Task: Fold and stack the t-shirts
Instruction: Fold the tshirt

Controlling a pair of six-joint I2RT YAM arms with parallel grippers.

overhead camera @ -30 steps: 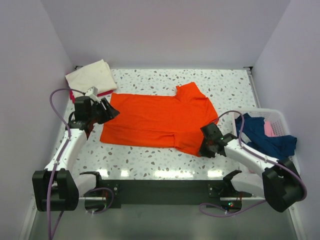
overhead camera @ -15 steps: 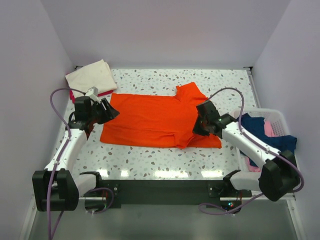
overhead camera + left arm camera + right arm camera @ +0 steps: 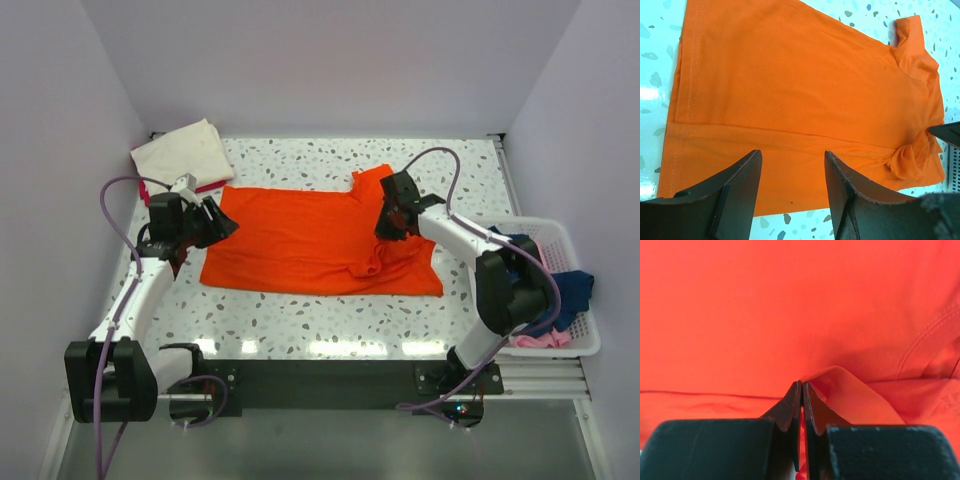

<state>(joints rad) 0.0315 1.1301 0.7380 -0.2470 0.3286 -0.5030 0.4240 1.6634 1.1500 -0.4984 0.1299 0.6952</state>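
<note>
An orange t-shirt (image 3: pixel 300 240) lies spread on the speckled table, and also fills the left wrist view (image 3: pixel 790 90) and the right wrist view (image 3: pixel 765 315). My right gripper (image 3: pixel 388 228) is shut on a fold of the shirt's sleeve and holds it raised over the shirt's right part; the pinched cloth (image 3: pixel 850 390) rises beside the fingertips. My left gripper (image 3: pixel 222 222) is open and empty at the shirt's left hem edge, its fingers (image 3: pixel 742 185) hovering above the cloth. A folded cream shirt (image 3: pixel 183 150) lies at the back left.
A white basket (image 3: pixel 570 290) at the right edge holds dark blue (image 3: pixel 540 270) and pink (image 3: pixel 545 338) garments. A red item (image 3: pixel 205 186) peeks from under the cream shirt. Walls enclose the table at the left, back and right.
My right gripper has carried the pinched sleeve from the shirt's near right corner up and back over the shirt. The left arm has not moved.
</note>
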